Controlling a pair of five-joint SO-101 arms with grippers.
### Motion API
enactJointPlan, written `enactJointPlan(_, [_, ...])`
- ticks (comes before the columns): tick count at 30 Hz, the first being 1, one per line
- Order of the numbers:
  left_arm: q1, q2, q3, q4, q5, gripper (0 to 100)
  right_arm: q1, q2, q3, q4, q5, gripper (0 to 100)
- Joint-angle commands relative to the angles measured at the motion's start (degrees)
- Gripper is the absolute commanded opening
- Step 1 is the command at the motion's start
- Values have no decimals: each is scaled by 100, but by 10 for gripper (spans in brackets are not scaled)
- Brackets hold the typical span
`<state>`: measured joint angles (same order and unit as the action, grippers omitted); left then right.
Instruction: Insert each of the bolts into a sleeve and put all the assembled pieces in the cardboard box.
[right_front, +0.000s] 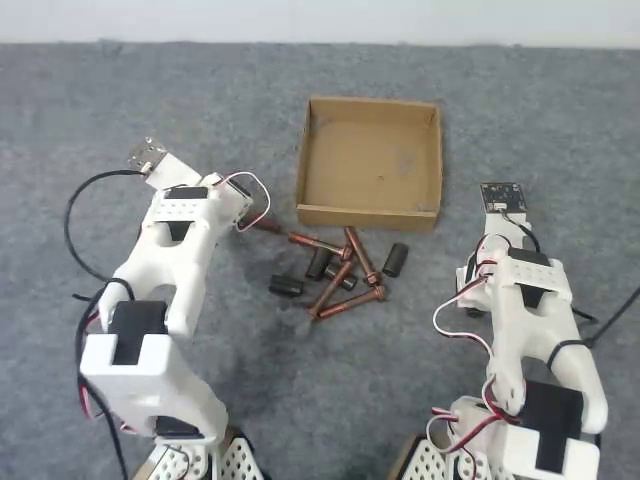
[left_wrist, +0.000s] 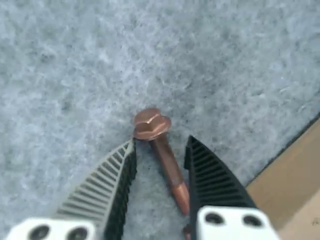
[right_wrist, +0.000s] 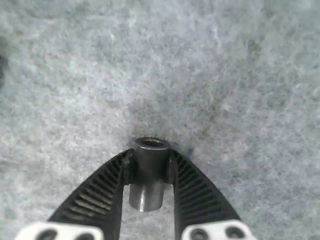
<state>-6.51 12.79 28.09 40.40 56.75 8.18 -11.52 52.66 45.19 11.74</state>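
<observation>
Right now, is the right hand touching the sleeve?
Touching. In the right wrist view the right hand clamps the sleeve from both sides, with no gap at either side.

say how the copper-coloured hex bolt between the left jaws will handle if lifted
The copper-coloured hex bolt looks solid metal: probably stiff and heavy for its size. Its smooth round shank may slip if pinched near the tapered tip. Nudged on the grey carpet, it would likely roll in an arc around its wider head.
</observation>
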Motion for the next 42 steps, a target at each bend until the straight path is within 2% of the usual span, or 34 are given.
enactJointPlan(1, [88,-35,-268,35,18,13,-31,13,-316,-66,88,7])
enactJointPlan(2, [97,-35,-268,35,18,6,-31,13,-316,-66,88,7])
enactJointPlan(7, [79,167,-418,70,26,96,-31,13,-316,-4,88,7])
enactJointPlan(11, [62,457,-787,457,44,133,-31,13,-316,13,88,7])
enactJointPlan(18, [-18,818,-1235,765,53,127,-31,13,-316,13,88,7])
enactJointPlan(23, [-88,1222,-1736,1099,18,12,-22,13,-316,13,88,7])
enactJointPlan(29, [-53,1512,-2176,1565,-149,10,-22,13,-316,13,88,7])
enactJointPlan(36, [343,1152,-2158,2110,-1670,9,-22,13,-316,13,88,7])
enactJointPlan(40, [448,818,-1965,2171,-2462,9,-22,13,-316,13,88,7])
enactJointPlan(42, [431,607,-1824,2154,-3095,10,-22,13,-316,13,88,7])
